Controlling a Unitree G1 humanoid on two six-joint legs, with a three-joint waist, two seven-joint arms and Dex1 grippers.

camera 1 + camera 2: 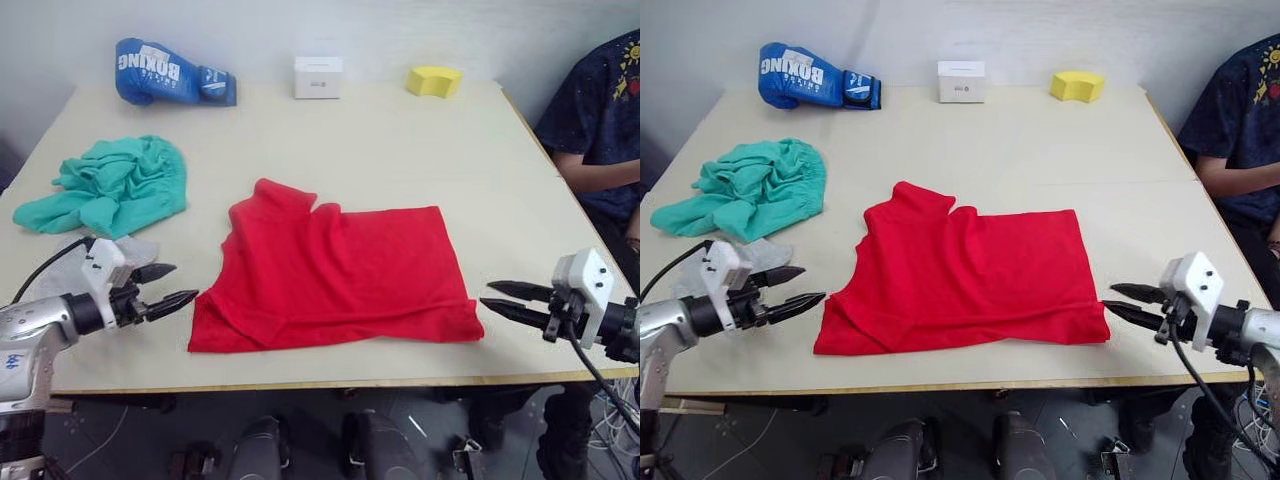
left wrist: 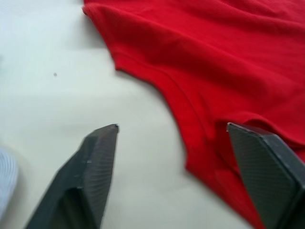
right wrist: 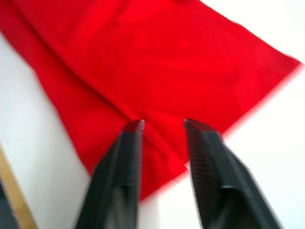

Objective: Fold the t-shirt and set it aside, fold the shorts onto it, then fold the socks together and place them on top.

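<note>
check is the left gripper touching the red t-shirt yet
Apart. The left gripper is still in the air above the t-shirt edge.

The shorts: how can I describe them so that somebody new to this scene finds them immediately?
Start at the beige table and go to its left side, nearer than the blue boxing glove. There the shorts lie crumpled in a heap, left of the flat red t-shirt. They are the only teal-green cloth.

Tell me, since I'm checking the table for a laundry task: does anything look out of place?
Yes: a blue boxing glove, a white box and a yellow sponge line the far edge, unrelated to laundry. The shorts lie crumpled.
</note>
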